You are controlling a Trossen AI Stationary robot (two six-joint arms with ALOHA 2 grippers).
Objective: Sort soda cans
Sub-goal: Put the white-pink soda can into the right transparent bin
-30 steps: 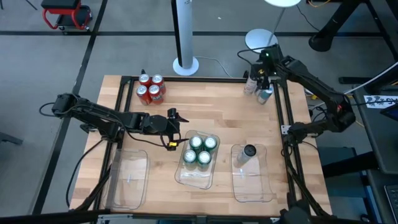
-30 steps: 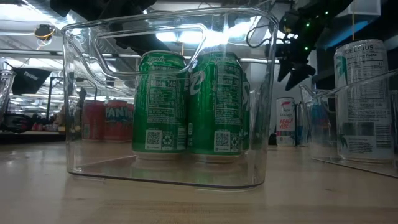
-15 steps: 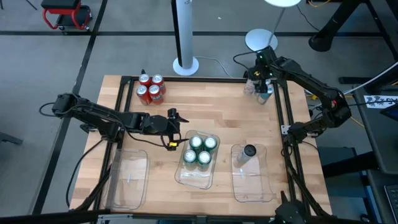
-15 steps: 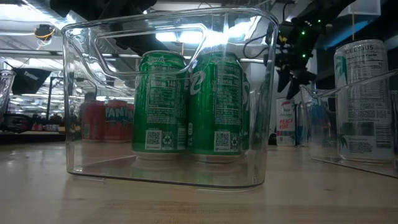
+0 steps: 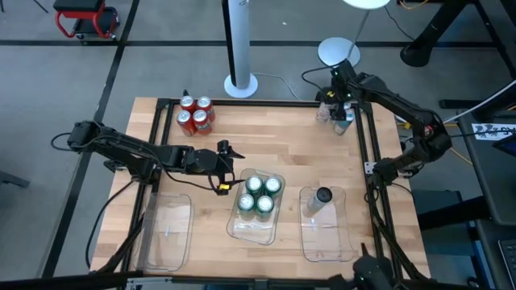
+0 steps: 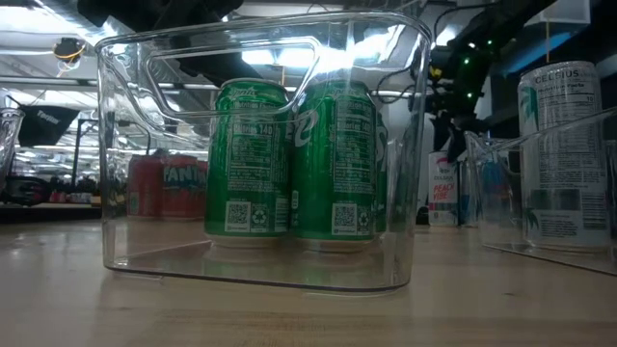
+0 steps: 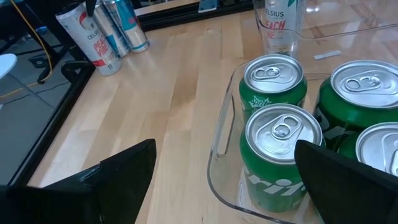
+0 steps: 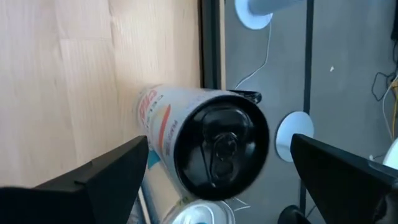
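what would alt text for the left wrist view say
Four green soda cans with silver tops stand packed in a clear plastic tray on a wooden table, seen between the left gripper's open dark fingers. Farther off stand slim white Celsius cans.

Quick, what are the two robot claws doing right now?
Left claw: open, holding nothing, beside the tray of green cans.
Right claw: open around a white can at the table's far corner, not gripping yet.
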